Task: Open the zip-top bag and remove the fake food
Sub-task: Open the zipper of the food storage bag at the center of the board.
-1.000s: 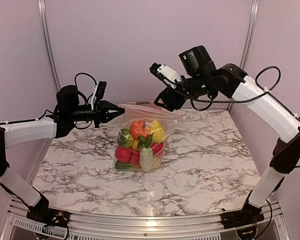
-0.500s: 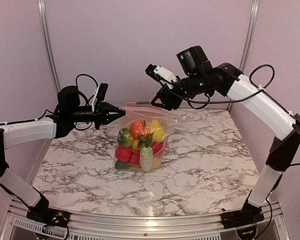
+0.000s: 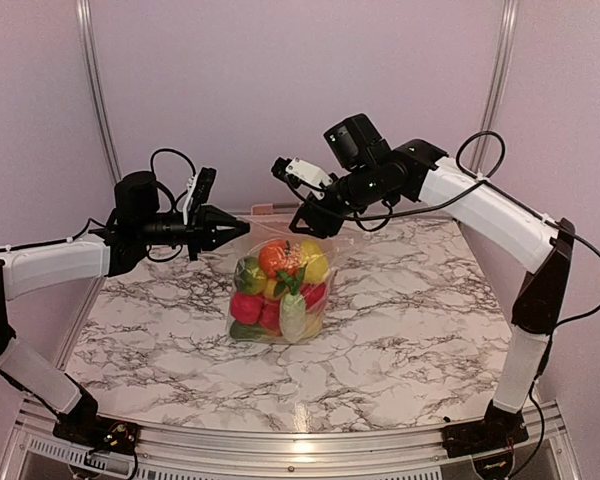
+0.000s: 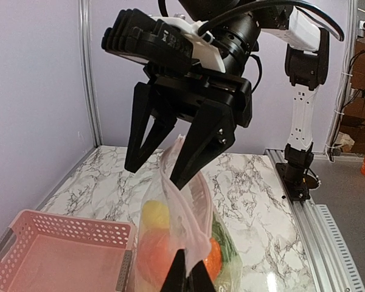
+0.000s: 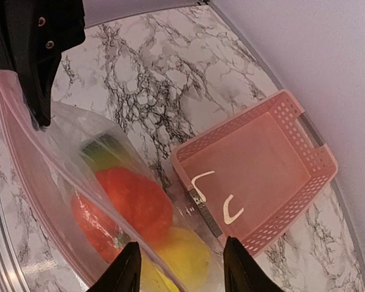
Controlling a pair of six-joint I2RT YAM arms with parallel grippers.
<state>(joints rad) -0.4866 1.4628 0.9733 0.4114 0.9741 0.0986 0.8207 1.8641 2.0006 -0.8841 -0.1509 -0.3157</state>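
Observation:
The zip-top bag (image 3: pixel 280 300) stands upright mid-table, full of fake food (image 3: pixel 282 280): red, orange, yellow and green pieces and a white radish. My left gripper (image 3: pixel 236 228) is shut on the left end of the bag's top strip; the left wrist view shows its fingertips (image 4: pixel 185 277) pinching the zip edge (image 4: pixel 182 207). My right gripper (image 3: pixel 308 228) is open just above the right part of the top edge. In the left wrist view its fingers (image 4: pixel 156 173) straddle the raised strip. In the right wrist view the open right gripper (image 5: pixel 181 271) hovers over the bag (image 5: pixel 55 152) and the food (image 5: pixel 134 207).
A pink slotted basket (image 5: pixel 255 176) lies empty on the marble table behind the bag, also seen in the left wrist view (image 4: pixel 61 249). A purple wall and metal posts close the back. The table rail (image 4: pixel 316 225) runs along the edge.
My right arm has swung left and down, bringing its open gripper to the bag's top edge. My left gripper has kept its hold in place.

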